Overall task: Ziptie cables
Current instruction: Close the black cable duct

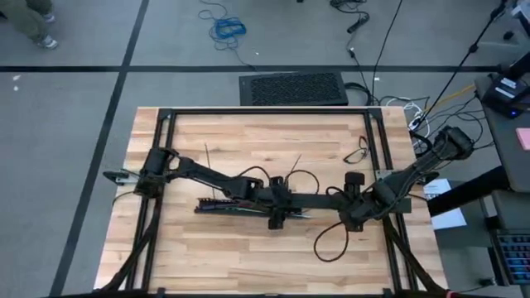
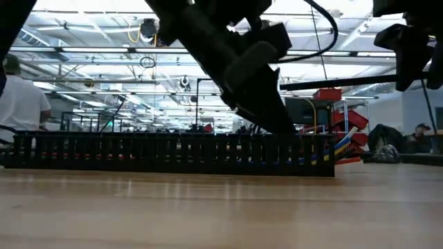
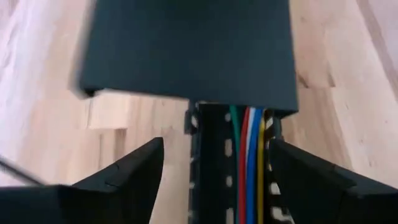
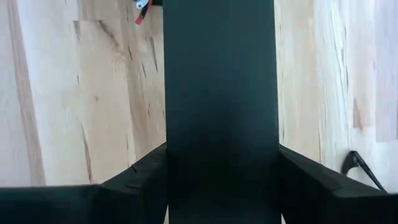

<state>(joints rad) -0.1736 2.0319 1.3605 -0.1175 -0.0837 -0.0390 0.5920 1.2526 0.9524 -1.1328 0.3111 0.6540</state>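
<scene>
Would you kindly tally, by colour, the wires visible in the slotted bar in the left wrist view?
Green wire: 1
Red wire: 1
White wire: 1
Blue wire: 1
Yellow wire: 1
Total: 5, all lying in the black slotted bar.

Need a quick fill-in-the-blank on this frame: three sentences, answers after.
1. The red, white, blue, green and yellow wires lie ___ the long black slotted bar.
2. The left gripper straddles that bar, its fingers ___.
3. The right gripper is at a separate flat black strip, above a table of pale ___.
Answers: inside; open; wood.
</scene>
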